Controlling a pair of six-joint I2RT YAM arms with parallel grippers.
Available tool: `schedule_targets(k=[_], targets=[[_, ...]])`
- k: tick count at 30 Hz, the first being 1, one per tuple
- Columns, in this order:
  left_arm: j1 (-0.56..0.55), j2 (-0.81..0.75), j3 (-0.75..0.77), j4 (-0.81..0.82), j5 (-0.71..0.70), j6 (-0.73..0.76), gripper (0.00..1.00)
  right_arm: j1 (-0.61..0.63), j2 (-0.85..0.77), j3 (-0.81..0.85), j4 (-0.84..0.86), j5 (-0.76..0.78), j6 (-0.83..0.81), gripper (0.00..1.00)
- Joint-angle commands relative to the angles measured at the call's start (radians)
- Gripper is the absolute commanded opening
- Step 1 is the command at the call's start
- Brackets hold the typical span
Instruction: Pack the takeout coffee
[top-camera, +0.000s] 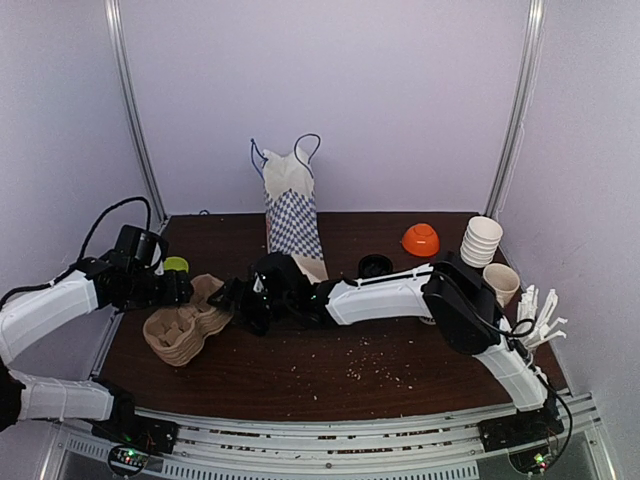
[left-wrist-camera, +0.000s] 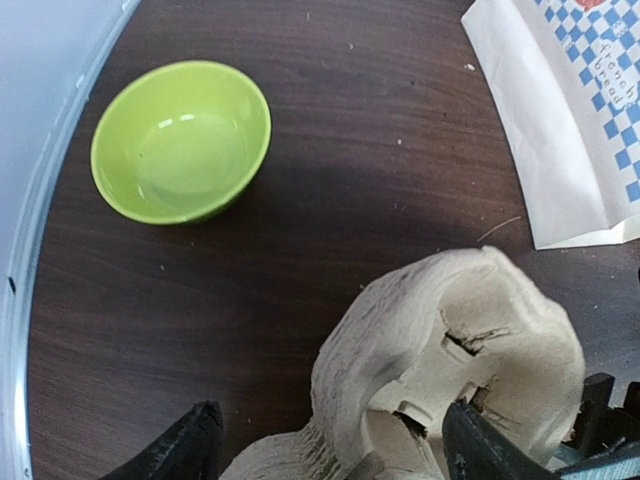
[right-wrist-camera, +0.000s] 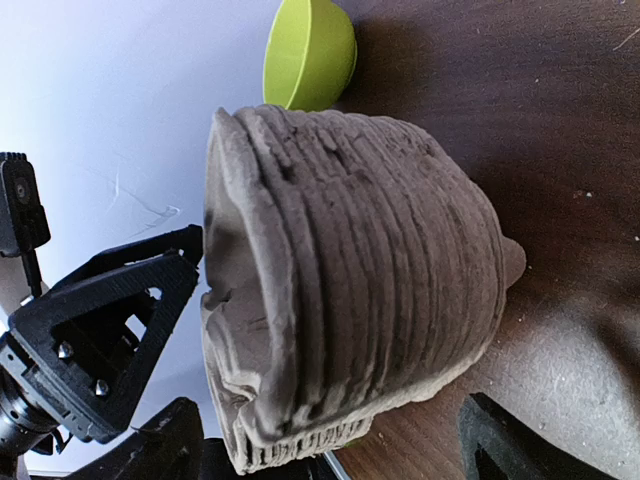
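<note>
Near the worktop's (top-camera: 330, 370) left edge, left hand (left-wrist-camera: 330, 445) and right hand (right-wrist-camera: 335, 440) both stand spread around the carrier stack (top-camera: 185, 325). Best to pin the stack with one and peel a single carrier free with the other. The coffee (top-camera: 375, 265), only a bit of its base showing, sits right of mid-worktop, and the bag (top-camera: 293, 215) is at the far edge.

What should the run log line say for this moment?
left hand open at carrier stack | right hand open at same stack | paper bag upright behind

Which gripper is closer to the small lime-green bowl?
Left. The left gripper sits just in front of the small lime-green bowl; the right gripper is farther, across the stack of brown pulp cup carriers.
</note>
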Motion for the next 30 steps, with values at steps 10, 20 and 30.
schedule_targets(k=[10, 20, 30], targets=[[0.011, -0.054, -0.112, 0.130, 0.152, -0.042, 0.78, 0.004, 0.077, 0.134, -0.107, 0.032, 0.032, 0.58], [0.011, -0.060, -0.185, 0.234, 0.388, -0.075, 0.76, -0.041, -0.091, -0.062, -0.120, 0.058, -0.066, 0.42], [-0.084, -0.029, -0.275, 0.419, 0.489, -0.196, 0.76, -0.105, -0.284, -0.252, -0.217, 0.032, -0.213, 0.40]])
